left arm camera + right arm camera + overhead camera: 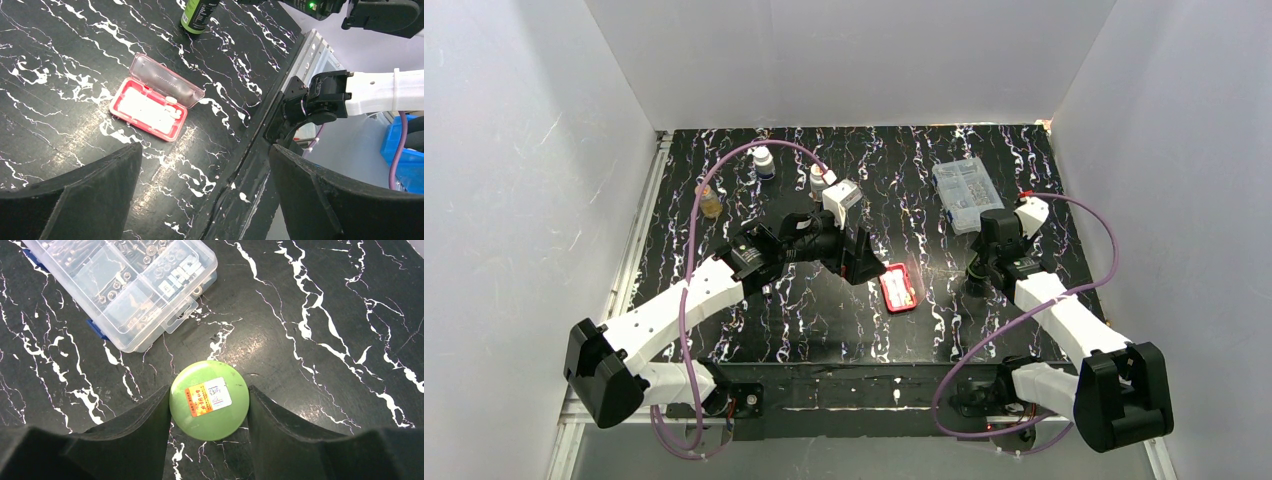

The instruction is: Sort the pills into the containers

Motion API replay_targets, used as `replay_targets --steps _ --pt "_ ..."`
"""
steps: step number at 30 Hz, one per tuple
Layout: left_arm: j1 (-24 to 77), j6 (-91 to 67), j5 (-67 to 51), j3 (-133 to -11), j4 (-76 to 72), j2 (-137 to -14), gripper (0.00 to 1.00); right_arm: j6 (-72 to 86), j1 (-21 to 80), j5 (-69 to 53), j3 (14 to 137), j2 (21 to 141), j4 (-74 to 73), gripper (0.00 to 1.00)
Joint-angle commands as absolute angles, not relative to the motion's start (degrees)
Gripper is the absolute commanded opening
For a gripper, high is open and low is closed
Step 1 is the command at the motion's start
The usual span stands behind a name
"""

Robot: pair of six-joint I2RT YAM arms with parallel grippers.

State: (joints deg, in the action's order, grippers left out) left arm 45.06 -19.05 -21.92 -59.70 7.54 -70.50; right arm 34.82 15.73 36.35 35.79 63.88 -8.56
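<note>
Your left hand (205,150) hung open near the red pill case (150,102), lying lid-open on the worktop (60,40); your right hand (209,405) clamped the green bottle (200,382) by its cap. The case looked light, stiff, skid-prone; its long edges offered the best grip. Its white pills (172,107) seemed tiny, slippery.

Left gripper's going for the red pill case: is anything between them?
Nothing visible. Only bare table lies between the open left gripper and the pill case, whose lid is open. The green bottle stands beyond the case, in the right gripper.
</note>
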Motion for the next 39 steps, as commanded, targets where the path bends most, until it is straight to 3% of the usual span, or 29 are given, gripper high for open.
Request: replay_targets --steps 1,7,11,13,26,32,35,39 --pt "44.63 -18.34 -23.40 -59.14 7.81 -68.90 0.98 34.92 15.51 36.79 35.60 63.01 -5.29 0.32" --pt "44.60 -18.63 -23.91 -58.99 7.30 -69.33 0.98 35.57 15.56 36.19 35.03 62.04 -7.27 0.52" --pt "44.56 -18.68 -24.09 -59.05 7.09 -69.66 0.98 36.08 15.56 35.62 34.66 61.07 -8.62 0.75" --pt "44.56 -18.82 -24.11 -59.01 6.94 -69.81 0.98 36.16 15.53 35.49 34.58 60.64 -9.24 0.81" --pt "44.55 -20.49 -22.06 -58.55 6.51 -70.26 0.98 37.43 15.61 31.57 42.95 57.32 -22.73 0.92" --pt "44.04 -24.49 -14.50 -58.30 9.06 -70.56 0.97 34.26 15.57 20.72 52.00 54.41 -32.92 0.93" --pt "43.76 -27.39 -11.40 -57.41 9.87 -71.48 0.94 33.15 16.23 12.15 54.44 53.73 -35.75 0.93" --pt "43.53 -31.64 -9.81 -55.64 9.00 -73.95 0.81 33.92 21.62 7.53 55.83 54.67 -38.98 0.90"
